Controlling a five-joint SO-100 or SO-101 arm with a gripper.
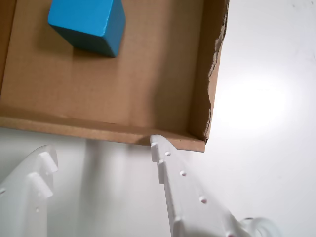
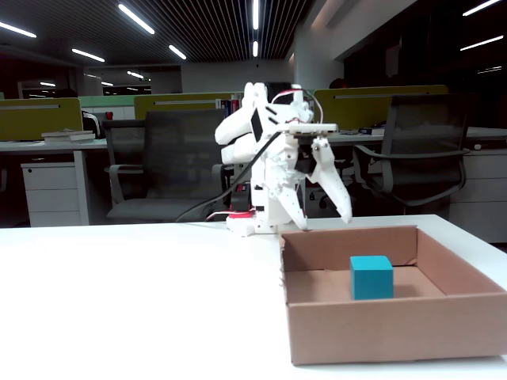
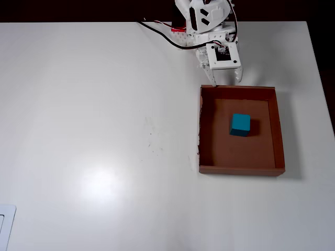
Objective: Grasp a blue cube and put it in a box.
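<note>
In the wrist view the pincer (image 1: 101, 150) stands spread apart with nothing between its two white fingers (image 1: 182, 187), both poised over the white table (image 1: 266, 98) just outside the near wall of the box (image 1: 98, 129). The blue cube (image 1: 89, 22) sits ahead of the pincer and a little to its left, resting on the cardboard floor — inside the box and well clear of the fingers.

By the look of it the placing step is done: the cube lies in the box and the pincer is released and empty. What remains, I judge, is only to draw the arm away from the box wall without nudging it, since the right finger's tip sits very close to that edge.

The wrist view cuts off the cube's top and the box's far side; the left finger is only partly in frame. In the fixed view the pincer (image 2: 326, 207) hangs behind the box (image 2: 380, 332), its tips hard to separate from the arm. The overhead view shows the cube (image 3: 241, 124) whole, and the pincer's two fingers are visible below the wrist housing.
</note>
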